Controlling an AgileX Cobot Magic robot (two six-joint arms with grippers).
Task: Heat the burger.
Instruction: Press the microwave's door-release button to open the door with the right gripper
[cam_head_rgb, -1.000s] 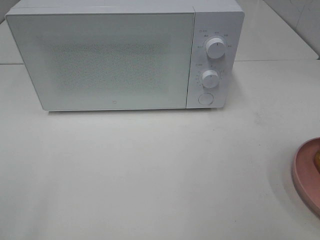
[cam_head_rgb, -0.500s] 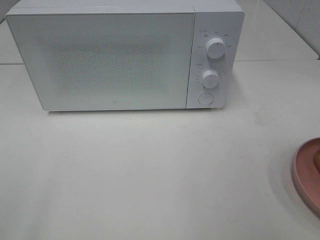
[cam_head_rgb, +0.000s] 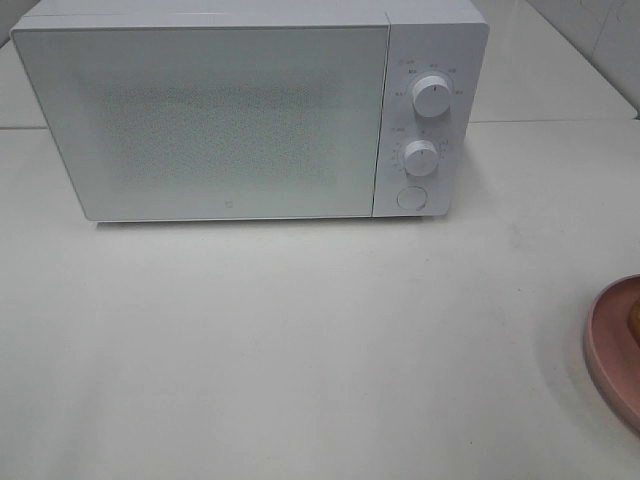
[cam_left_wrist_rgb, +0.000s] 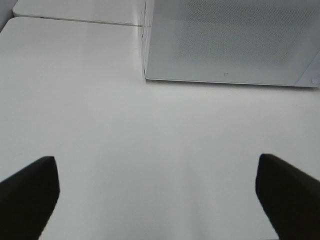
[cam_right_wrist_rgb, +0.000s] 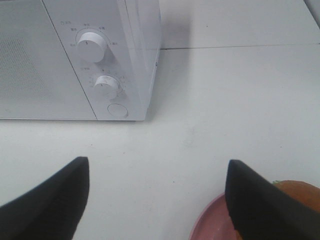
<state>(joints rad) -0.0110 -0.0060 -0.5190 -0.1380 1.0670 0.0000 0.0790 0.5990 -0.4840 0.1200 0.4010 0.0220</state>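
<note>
The burger shows only as a sliver of golden-brown bun (cam_right_wrist_rgb: 299, 192) on the round pink plate (cam_right_wrist_rgb: 210, 225) in the right wrist view, partly hidden behind a fingertip; at the right edge of the exterior high view a bit of bun (cam_head_rgb: 634, 318) sits on the plate (cam_head_rgb: 605, 350). The white microwave (cam_head_rgb: 230, 110) stands at the back with its door shut. My right gripper (cam_right_wrist_rgb: 157, 200) is open above the table, near the plate. My left gripper (cam_left_wrist_rgb: 157, 192) is open over bare table in front of the microwave. Neither gripper shows in the exterior high view.
The microwave has two round knobs (cam_head_rgb: 431, 97) (cam_head_rgb: 421, 157) and a round button (cam_head_rgb: 410, 198) on its right panel. A seam in the white table (cam_head_rgb: 560, 122) runs behind it. A tiled wall (cam_head_rgb: 600, 30) stands at the far right.
</note>
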